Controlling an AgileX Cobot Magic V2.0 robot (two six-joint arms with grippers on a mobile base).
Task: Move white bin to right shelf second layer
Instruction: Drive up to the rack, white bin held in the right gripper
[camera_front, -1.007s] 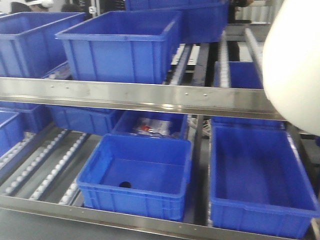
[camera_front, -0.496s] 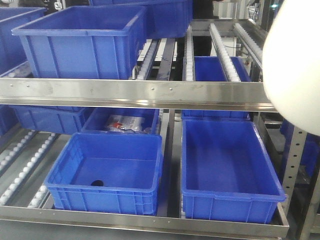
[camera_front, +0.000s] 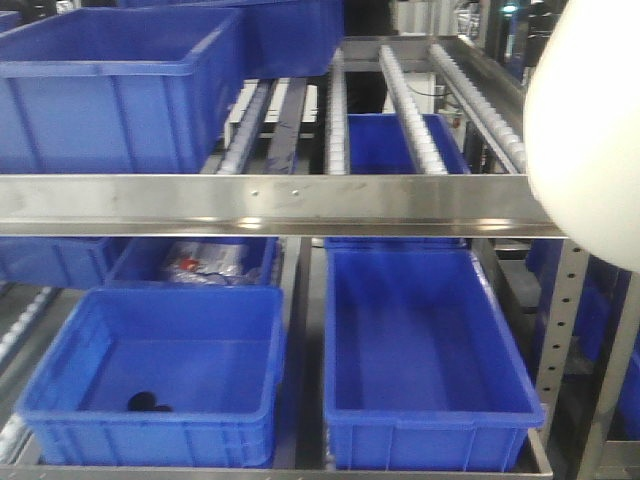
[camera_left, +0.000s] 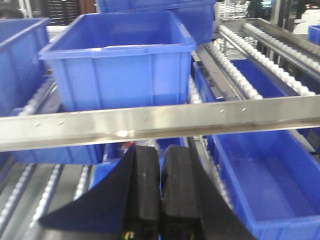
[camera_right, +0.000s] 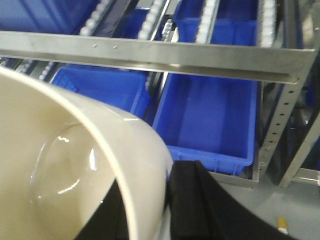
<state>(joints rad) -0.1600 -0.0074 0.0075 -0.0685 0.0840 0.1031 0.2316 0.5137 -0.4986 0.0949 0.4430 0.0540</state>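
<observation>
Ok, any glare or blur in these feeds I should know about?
Front view: the white bin is overexposed and featureless, with a hot spot on the steel rail. Left wrist: soft throughout, left claw blurred up close. Right wrist: specular streaks inside the bin.

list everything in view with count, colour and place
white bin: one, cream-white, held up at right
blue crates: at least six, blue, two on upper level's left, rest below
upper roller shelf: one, steel with white rollers, right half bare
front rail: one, steel, across upper shelf
bag: one, clear with red, rear-left lower crate
dark object: one, black, front-left lower crate
left end effector: black, shut, empty
right end effector: black, clamped on bin's rim
</observation>
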